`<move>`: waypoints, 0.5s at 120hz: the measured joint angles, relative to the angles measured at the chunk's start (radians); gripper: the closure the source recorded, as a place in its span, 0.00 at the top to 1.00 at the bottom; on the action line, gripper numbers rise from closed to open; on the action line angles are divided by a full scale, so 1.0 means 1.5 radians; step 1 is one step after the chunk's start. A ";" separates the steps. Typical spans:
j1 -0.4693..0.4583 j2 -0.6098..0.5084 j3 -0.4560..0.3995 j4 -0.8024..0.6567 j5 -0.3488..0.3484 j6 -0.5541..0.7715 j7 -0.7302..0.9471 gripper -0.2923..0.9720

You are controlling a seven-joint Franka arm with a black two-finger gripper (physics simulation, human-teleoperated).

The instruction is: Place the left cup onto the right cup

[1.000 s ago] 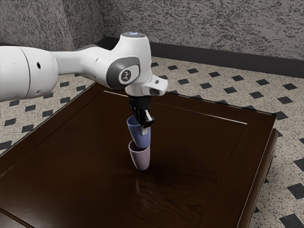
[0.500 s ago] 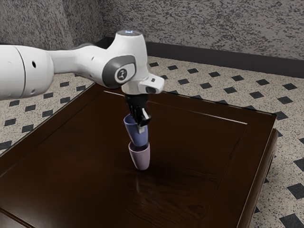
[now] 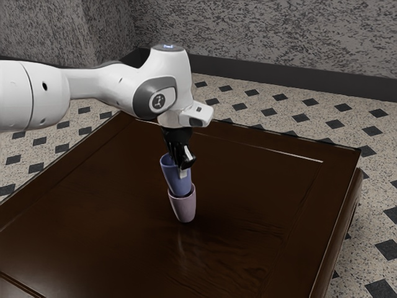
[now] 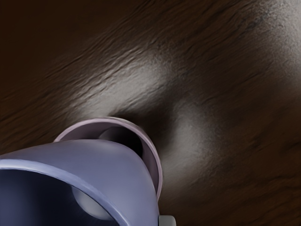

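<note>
A blue cup [image 3: 174,177] hangs tilted in my black gripper [image 3: 178,160], whose fingers pinch its rim on the side toward the exterior view's right. Its bottom sits inside the mouth of a pale mauve cup [image 3: 182,205] that stands upright on the dark wooden table [image 3: 260,205]. In the wrist view the blue cup [image 4: 89,183] is large and close under my hand, and the mauve cup's rim [image 4: 150,150] shows as a ring around and behind it.
The table has a raised edge [image 3: 344,205] along the exterior view's right and a thin inlaid line [image 3: 273,149] across its far part. Beyond it lies a speckled floor with black diamonds [image 3: 310,102], bounded by rough grey walls.
My hand has gone down and slightly toward the exterior view's left, lowering the blue cup from just above the mauve cup's rim into its mouth. The mauve cup has stayed put.
</note>
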 joint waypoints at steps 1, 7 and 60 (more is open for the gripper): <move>0.000 0.000 0.000 0.000 0.000 0.000 0.000 0.15; 0.000 0.001 0.000 0.000 0.000 0.000 0.000 0.15; 0.001 0.012 0.001 -0.004 0.001 0.008 0.000 0.15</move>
